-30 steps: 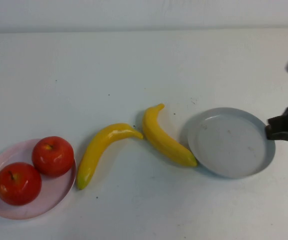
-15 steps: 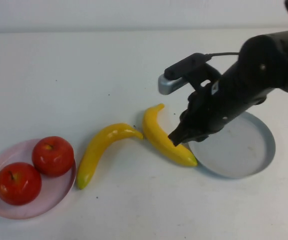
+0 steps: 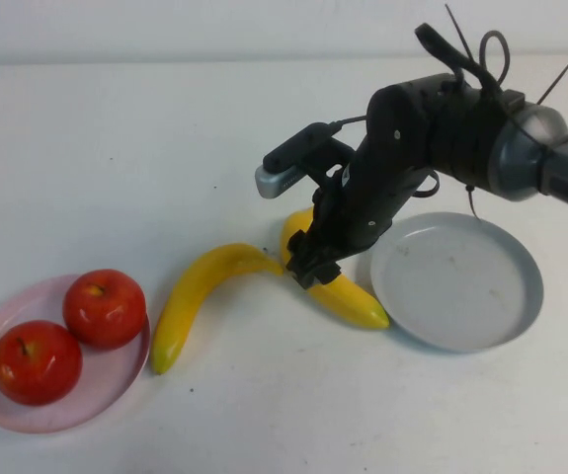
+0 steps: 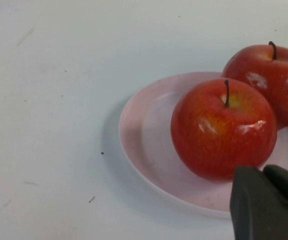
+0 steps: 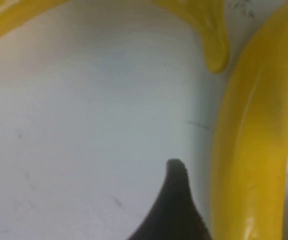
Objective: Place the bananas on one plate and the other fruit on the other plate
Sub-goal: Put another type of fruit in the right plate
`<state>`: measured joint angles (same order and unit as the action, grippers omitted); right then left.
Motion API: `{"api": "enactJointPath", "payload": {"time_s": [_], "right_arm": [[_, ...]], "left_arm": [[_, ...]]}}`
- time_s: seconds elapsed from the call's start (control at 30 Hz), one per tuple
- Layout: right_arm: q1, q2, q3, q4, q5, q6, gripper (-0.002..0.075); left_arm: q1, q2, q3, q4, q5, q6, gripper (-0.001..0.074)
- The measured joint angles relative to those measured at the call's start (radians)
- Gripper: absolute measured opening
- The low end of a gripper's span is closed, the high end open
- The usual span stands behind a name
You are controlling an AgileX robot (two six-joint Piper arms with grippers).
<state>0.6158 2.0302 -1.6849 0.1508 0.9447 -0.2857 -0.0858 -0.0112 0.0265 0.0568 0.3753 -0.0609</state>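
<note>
Two yellow bananas lie mid-table: the left banana [image 3: 200, 296] and the right banana [image 3: 351, 299], whose end touches the grey plate [image 3: 456, 281]. The grey plate holds nothing. My right gripper [image 3: 308, 269] is down over the middle of the right banana and open. In the right wrist view one dark finger [image 5: 176, 200] stands just beside that banana [image 5: 254, 150]; the other finger is out of frame. Two red apples [image 3: 104, 307] [image 3: 36, 361] sit on the pink plate [image 3: 106, 380]. My left gripper [image 4: 265, 172] is shut and empty, hovering beside the plate [image 4: 149, 135] and the apples [image 4: 223, 127].
The left banana's tip [image 5: 215, 55] lies close to the right banana and my right gripper. The right arm's bulk [image 3: 442, 128] hangs over the table behind the grey plate. The white table [image 3: 165, 148] stretches bare behind the fruit.
My right arm has swung in from the right edge, passed over the grey plate and come down onto the right banana. The fruit and plates have not moved.
</note>
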Motion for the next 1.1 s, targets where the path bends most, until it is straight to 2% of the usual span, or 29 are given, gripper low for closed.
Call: {"api": "enactJointPath", "payload": {"time_s": [0.2,0.4,0.57,0.77,0.97,1.1], "right_arm": [[0.0,0.086,-0.069,-0.054,0.0,-0.002,0.0502],[0.0,0.127,-0.077,-0.061,0.002,-0.002,0.0435],[0.0,0.151,-0.076,-0.063,0.009,-0.002,0.041],[0.0,0.151,-0.077,-0.063,0.011,-0.004,0.0305],[0.0,0.153,-0.148,-0.057,0.079,0.022,0.0306],[0.002,0.158,-0.285,-0.053,0.2,0.111,0.0306]], "left_arm": [[0.0,0.0,0.0,0.0,0.0,0.0,0.0004],[0.0,0.0,0.0,0.0,0.0,0.0,0.0004],[0.0,0.0,0.0,0.0,0.0,0.0,0.0004],[0.0,0.0,0.0,0.0,0.0,0.0,0.0004],[0.0,0.0,0.0,0.0,0.0,0.0,0.0004],[0.0,0.0,0.0,0.0,0.0,0.0,0.0004]]}}
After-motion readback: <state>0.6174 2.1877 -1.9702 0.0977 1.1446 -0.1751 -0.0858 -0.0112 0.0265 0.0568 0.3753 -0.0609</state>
